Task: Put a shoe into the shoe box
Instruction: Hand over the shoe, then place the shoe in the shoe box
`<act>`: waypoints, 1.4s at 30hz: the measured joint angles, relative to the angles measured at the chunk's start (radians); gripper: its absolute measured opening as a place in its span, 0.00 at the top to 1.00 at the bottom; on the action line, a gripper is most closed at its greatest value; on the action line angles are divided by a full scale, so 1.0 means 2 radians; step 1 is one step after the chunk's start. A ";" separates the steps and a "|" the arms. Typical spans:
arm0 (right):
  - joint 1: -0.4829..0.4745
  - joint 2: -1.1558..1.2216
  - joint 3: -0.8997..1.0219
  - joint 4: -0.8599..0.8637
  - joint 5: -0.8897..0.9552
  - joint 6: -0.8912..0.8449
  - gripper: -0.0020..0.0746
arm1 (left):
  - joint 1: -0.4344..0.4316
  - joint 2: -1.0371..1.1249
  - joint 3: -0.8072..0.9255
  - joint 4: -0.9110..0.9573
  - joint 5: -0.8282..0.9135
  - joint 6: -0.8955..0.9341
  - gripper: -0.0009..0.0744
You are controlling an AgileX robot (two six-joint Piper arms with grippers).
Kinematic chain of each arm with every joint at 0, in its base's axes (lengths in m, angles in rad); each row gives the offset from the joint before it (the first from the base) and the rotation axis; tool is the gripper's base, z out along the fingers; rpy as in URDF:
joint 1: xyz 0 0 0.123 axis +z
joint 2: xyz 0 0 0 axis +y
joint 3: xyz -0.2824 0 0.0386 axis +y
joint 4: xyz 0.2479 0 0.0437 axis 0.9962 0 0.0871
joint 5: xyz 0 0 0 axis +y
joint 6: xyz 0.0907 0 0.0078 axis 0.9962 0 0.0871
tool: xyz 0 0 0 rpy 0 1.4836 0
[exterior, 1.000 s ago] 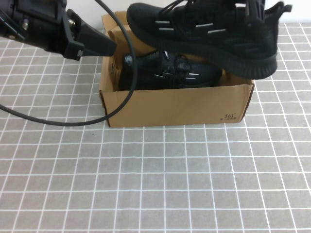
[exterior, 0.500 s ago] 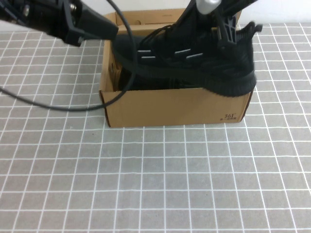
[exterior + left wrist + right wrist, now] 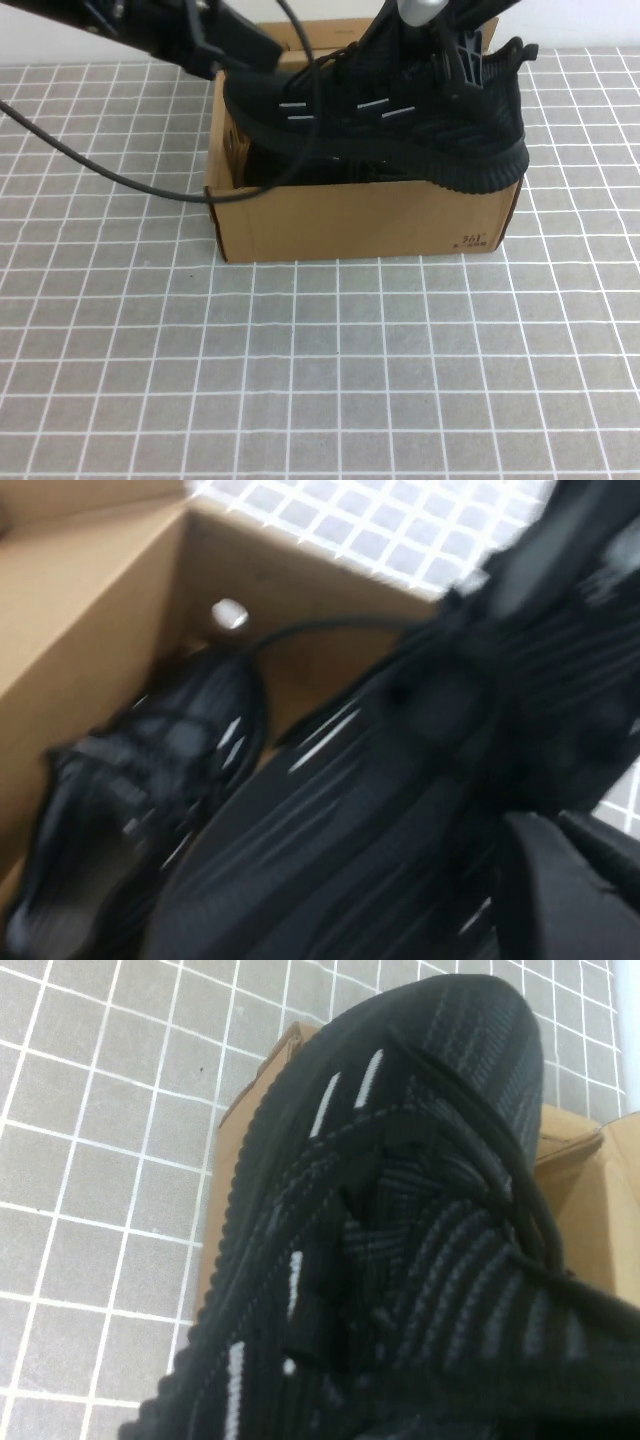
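Note:
The shoe (image 3: 380, 120), a black knit sneaker with small white side dashes, hangs tilted over the open brown shoe box (image 3: 370, 222); its toe is at the left rim and its heel above the right end. My right gripper (image 3: 463, 62) comes down from the back and is shut on the shoe's collar. In the right wrist view the shoe (image 3: 400, 1210) fills the picture above the box corner (image 3: 258, 1110). Another black sneaker (image 3: 130, 780) lies inside the box. My left gripper (image 3: 262, 45) is shut, empty, at the box's back left corner by the toe.
A black cable (image 3: 120, 180) loops from the left arm across the grey tiled table (image 3: 320, 380) to the box's front left corner. The box's flap lid (image 3: 320, 30) stands at the back.
The right arm has carried the shoe down and to the left, onto the box's opening. The left arm has drawn back and to the right, toward the box's back left corner.

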 joint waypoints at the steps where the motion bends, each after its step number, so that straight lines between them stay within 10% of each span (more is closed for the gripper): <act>1: 0.000 0.000 0.000 0.000 0.000 0.000 0.98 | -0.007 -0.001 0.000 0.000 0.000 0.004 0.98; 13: 0.000 0.000 0.000 -0.005 0.001 0.000 0.98 | -0.021 -0.002 0.000 0.022 0.002 0.107 0.36; 42: 0.041 -0.014 0.000 -0.032 0.002 -0.038 0.98 | -0.022 0.019 0.000 -0.022 0.002 0.101 0.41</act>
